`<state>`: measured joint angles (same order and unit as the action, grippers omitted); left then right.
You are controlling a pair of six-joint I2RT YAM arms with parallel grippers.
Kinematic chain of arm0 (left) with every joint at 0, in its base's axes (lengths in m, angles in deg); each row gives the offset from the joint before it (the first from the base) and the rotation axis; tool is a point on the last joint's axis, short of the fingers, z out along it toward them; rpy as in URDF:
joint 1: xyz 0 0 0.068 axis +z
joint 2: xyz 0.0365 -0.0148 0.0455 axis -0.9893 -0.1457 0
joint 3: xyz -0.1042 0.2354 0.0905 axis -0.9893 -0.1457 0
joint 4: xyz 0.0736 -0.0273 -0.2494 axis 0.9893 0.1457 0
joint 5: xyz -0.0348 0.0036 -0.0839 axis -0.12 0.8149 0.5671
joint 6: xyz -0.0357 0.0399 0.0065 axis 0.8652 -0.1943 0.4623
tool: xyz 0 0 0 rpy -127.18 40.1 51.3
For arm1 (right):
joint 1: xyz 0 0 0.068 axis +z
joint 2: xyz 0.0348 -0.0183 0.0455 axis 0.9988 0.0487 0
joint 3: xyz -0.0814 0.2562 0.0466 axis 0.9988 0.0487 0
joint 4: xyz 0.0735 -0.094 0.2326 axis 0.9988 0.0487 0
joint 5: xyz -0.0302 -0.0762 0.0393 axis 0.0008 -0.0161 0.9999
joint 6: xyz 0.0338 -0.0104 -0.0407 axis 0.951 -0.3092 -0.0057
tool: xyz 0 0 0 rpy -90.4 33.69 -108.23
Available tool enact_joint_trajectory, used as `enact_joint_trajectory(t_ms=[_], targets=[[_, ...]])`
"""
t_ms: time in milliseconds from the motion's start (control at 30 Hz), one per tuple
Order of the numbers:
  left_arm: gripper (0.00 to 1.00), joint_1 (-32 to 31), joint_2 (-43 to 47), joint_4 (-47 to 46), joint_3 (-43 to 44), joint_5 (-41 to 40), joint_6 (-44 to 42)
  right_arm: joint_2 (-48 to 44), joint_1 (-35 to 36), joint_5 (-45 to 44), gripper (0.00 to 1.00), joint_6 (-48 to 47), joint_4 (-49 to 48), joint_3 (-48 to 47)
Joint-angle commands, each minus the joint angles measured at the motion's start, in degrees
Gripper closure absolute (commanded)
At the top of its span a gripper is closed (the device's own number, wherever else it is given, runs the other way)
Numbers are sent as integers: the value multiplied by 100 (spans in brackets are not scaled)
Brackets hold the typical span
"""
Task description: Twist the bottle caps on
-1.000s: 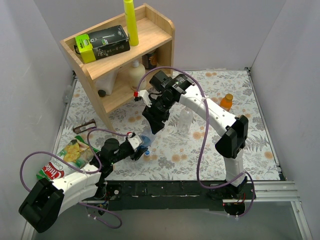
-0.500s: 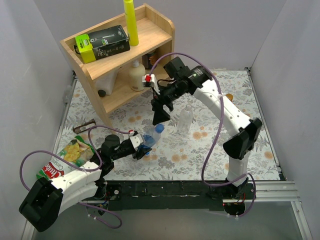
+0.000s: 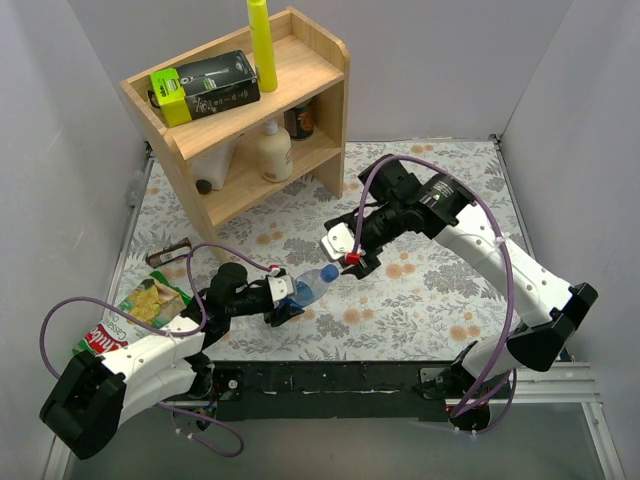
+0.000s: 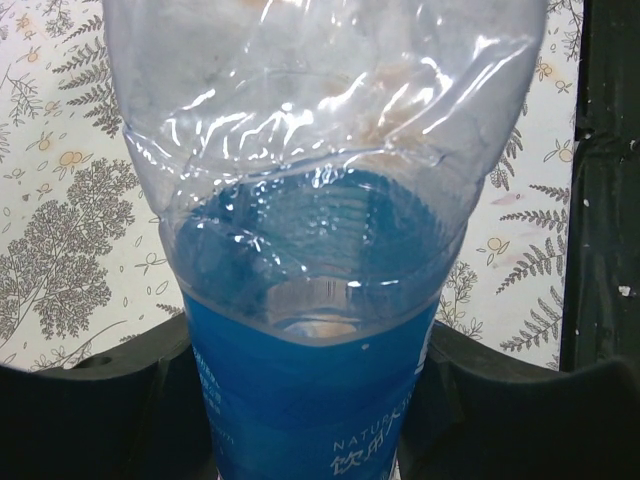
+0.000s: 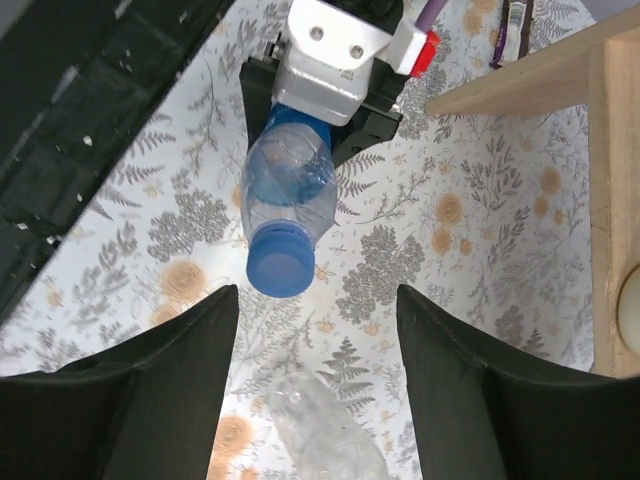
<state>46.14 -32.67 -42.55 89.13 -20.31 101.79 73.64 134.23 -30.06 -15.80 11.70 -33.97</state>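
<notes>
Bottle with blue label [image 3: 308, 289], held off the table [image 3: 440, 310] by the left gripper [image 3: 284, 300] clamped on its labelled body, looks thin, light and crushable, so the right gripper [image 5: 314, 292], jaws spread and empty just beyond, should likely pinch only the stiffer blue cap [image 5: 280, 271].

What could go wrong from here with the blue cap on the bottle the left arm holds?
The right gripper is open and the blue cap sits off-centre, nearer one finger; closing could shove it sideways instead of turning it. The left gripper holds the labelled bottle by its thin, dented wall, so it may twist in the grip. The clear bottle below the right gripper could get knocked.
</notes>
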Motion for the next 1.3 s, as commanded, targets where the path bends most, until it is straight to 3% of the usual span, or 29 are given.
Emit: enact_joint_trajectory(t_ms=[0,533,767,900,1033,1067,1267], targets=[[100,-2,-126,34,279,224,-270,-22,131,-231,31,-1096,22,193],[100,-2,-64,-89,244,268,-173,-146,465,-591,43,-2125,278,703],[100,-2,-29,-212,208,216,-103,82,474,-670,61,-1880,278,633],[100,-2,-3,-326,200,32,-68,556,466,-609,76,-818,278,56],[100,-2,68,-756,121,-521,11,1566,185,-136,79,623,881,-1111],[100,-2,50,-949,103,-662,46,1942,10,83,80,1427,884,-1342],[100,-2,-117,-1478,182,-1559,231,3068,-518,1139,82,3873,884,-2337]])
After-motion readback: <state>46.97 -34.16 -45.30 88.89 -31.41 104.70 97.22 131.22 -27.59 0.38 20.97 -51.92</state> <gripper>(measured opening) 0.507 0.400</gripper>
